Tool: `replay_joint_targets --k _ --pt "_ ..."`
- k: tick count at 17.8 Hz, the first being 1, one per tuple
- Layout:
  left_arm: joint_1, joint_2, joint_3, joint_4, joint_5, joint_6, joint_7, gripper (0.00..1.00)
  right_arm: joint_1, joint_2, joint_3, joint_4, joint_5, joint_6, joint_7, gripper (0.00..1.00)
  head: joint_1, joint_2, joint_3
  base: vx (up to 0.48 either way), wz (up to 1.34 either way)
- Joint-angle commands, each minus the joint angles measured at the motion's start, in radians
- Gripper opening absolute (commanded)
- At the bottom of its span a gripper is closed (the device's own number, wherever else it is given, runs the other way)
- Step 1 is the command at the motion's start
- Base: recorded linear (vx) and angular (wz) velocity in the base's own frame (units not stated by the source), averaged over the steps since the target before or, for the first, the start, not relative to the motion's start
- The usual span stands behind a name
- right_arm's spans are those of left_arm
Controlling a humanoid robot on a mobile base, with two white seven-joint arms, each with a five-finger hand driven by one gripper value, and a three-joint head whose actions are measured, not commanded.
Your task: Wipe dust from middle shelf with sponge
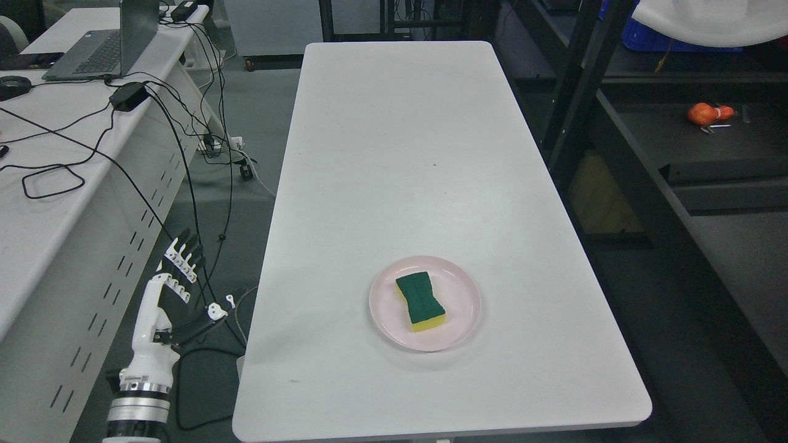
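The sponge (420, 302) lies on the pink plate (463, 284) near the table's (400, 154) near edge, long axis running far-left to near-right, well right of the left hand (172, 289), whose fingers are spread and empty.

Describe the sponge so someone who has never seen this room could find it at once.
Start at the long white table in the middle of the view. Near its front end sits a round pink plate, the only dish on it. The sponge lies flat on that plate: waisted in outline, dark green on top with a yellow layer beneath.
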Motion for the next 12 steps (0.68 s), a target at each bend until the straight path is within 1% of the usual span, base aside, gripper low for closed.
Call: replay_joint_targets --k 1,6,8,11,12 --pt "0.009 0.003 -0.001 -0.001 0.0 0.001 -0.001 0.99 0.0 -0.017 0.0 -0.017 0.0 0.072 0.001 1.0 0.0 0.0 0.0 0.0 0.0" --pt "0.001 0.003 -0.001 0.0 -0.003 -0.004 -0.001 0.99 0.0 -0.017 0.0 -0.017 0.0 0.072 0.001 1.0 0.0 0.0 0.0 0.0 0.0" --pt "-0.028 0.015 0.001 0.008 -0.009 -0.009 -0.018 0.99 0.0 -0.017 0.0 -0.017 0.0 0.072 0.001 1.0 0.0 0.0 0.0 0.0 0.0" --pt "-0.098 0.097 0.001 0.037 -0.087 -0.042 -0.082 0.99 0.0 -0.017 0.0 -0.017 0.0 0.072 0.001 1.0 0.0 0.0 0.0 0.0 0.0" --pt "-0.137 0.118 -0.001 0.061 -0.157 -0.083 -0.099 0.99 0.0 -0.017 0.0 -0.017 0.0 0.072 0.001 1.0 0.0 0.0 0.0 0.0 0.0"
